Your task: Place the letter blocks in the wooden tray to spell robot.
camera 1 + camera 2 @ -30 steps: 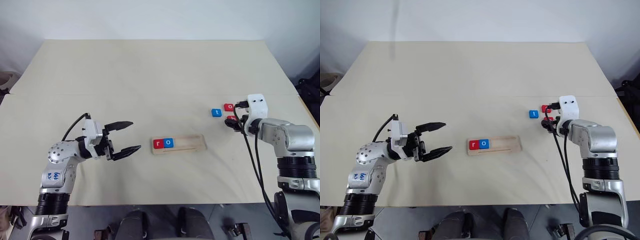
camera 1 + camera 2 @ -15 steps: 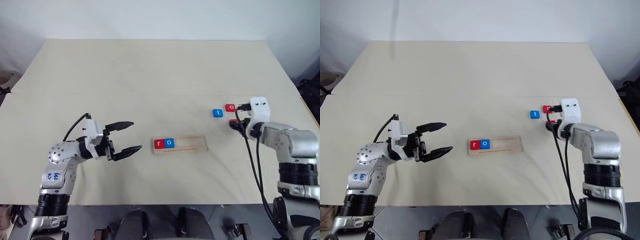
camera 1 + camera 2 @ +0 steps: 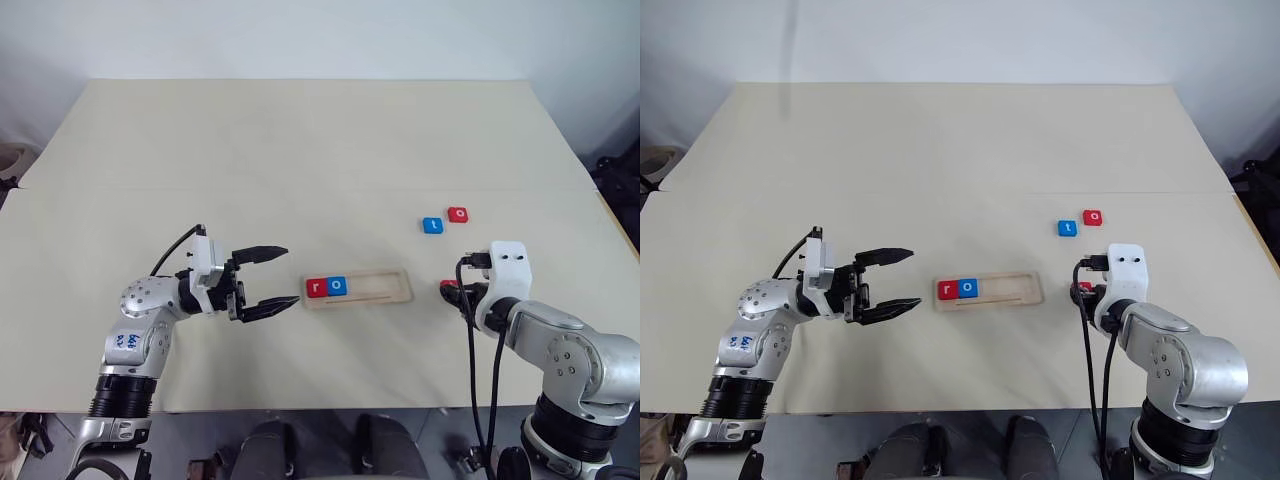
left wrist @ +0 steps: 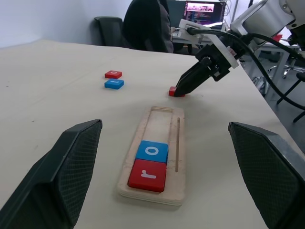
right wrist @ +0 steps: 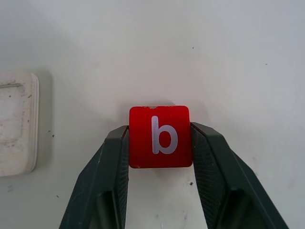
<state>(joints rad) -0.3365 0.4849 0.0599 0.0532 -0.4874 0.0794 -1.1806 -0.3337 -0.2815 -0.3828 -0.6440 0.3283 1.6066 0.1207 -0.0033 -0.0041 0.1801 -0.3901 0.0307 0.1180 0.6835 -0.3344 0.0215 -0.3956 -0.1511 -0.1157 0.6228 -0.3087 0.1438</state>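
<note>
Altogether five letter blocks (image 3: 327, 287) — two, r and o, in the wooden tray (image 3: 385, 288), frame centre; two loose upper right; one, b (image 5: 160, 136), clamped by right gripper (image 5: 160, 143). Left gripper (image 3: 283, 277) — fingers apart.

"r", "o", "b" on letter blocks (image 4: 147, 167)

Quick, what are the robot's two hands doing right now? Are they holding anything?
Left gripper: open, holding nothing.
Right gripper: closed on the red b block, beside the wooden tray.
</note>
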